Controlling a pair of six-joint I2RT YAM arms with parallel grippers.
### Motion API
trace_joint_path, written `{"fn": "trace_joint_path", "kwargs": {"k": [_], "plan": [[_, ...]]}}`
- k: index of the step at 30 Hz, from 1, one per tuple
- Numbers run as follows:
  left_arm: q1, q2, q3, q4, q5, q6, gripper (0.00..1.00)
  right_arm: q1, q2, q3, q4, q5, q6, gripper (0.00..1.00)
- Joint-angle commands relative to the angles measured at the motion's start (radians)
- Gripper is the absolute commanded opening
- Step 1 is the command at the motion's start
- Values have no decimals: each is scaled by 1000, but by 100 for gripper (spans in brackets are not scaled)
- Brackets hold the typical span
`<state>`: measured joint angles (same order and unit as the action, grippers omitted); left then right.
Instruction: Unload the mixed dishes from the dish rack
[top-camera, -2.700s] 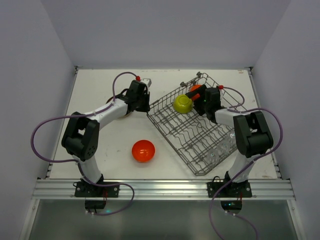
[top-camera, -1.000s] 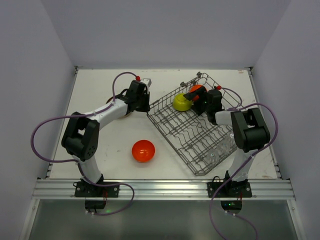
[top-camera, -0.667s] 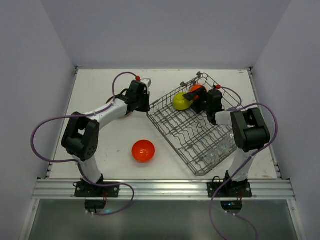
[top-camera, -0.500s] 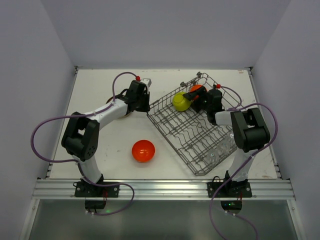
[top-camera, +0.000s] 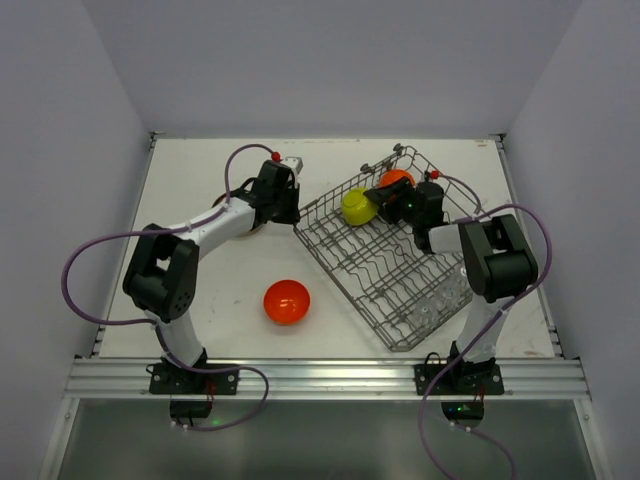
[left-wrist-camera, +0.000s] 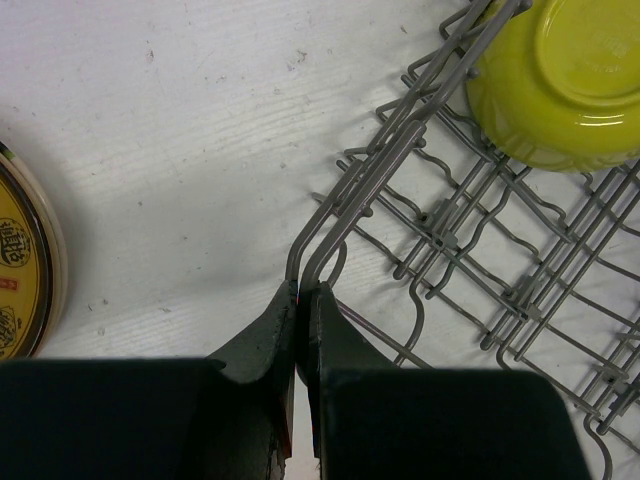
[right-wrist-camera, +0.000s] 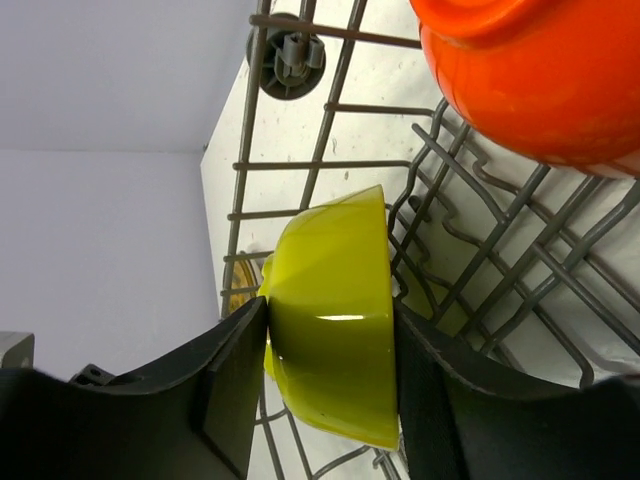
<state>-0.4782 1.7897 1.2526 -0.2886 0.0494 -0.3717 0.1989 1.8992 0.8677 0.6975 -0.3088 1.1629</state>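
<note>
The grey wire dish rack (top-camera: 372, 268) lies at an angle on the right half of the table. At its far end a yellow-green bowl (top-camera: 356, 206) stands on edge, and my right gripper (right-wrist-camera: 328, 316) is closing on it, one pad on each side of the bowl (right-wrist-camera: 335, 330). An orange bowl (top-camera: 394, 179) sits just behind it in the rack. Clear glasses (top-camera: 446, 290) stand at the rack's near right end. My left gripper (left-wrist-camera: 300, 291) is shut on the rack's left corner wire (left-wrist-camera: 322, 232). A second orange bowl (top-camera: 287, 301) sits on the table.
A yellow-brown patterned plate (left-wrist-camera: 18, 262) lies on the table left of the left gripper, mostly under that arm in the top view. White walls close in the table on three sides. The rack's far rim has a small grey wheel (right-wrist-camera: 289, 52).
The right gripper's jaws are closing onto the yellow-green bowl, and the bowl has tipped on edge and shifted slightly left. The left arm has not moved.
</note>
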Motion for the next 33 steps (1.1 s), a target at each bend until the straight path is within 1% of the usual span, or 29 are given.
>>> {"fn": "trace_joint_path", "kwargs": {"k": [1,10,15,18,21,22,24,29,33], "plan": [[-14,14,-18,3,67,-13,0,10,0,-29,100,-39,20,49],[-14,13,-21,3,67,-13,0,27,-12,-41,125,-59,49,43],[-14,11,-19,3,67,-13,0,42,-22,-50,126,-58,58,45],[-14,10,-19,3,69,-13,0,46,-22,-56,141,-64,67,45],[-14,8,-22,3,69,-13,0,53,-28,-68,163,-70,75,31],[-14,8,-22,3,69,-13,0,54,-34,-70,166,-72,77,28],[-14,7,-22,3,69,-13,0,57,-40,-75,169,-72,77,26],[-14,5,-21,3,70,-13,0,63,-55,-76,171,-73,77,13],[-14,4,-22,3,69,-13,0,66,-57,-75,184,-90,84,12]]}}
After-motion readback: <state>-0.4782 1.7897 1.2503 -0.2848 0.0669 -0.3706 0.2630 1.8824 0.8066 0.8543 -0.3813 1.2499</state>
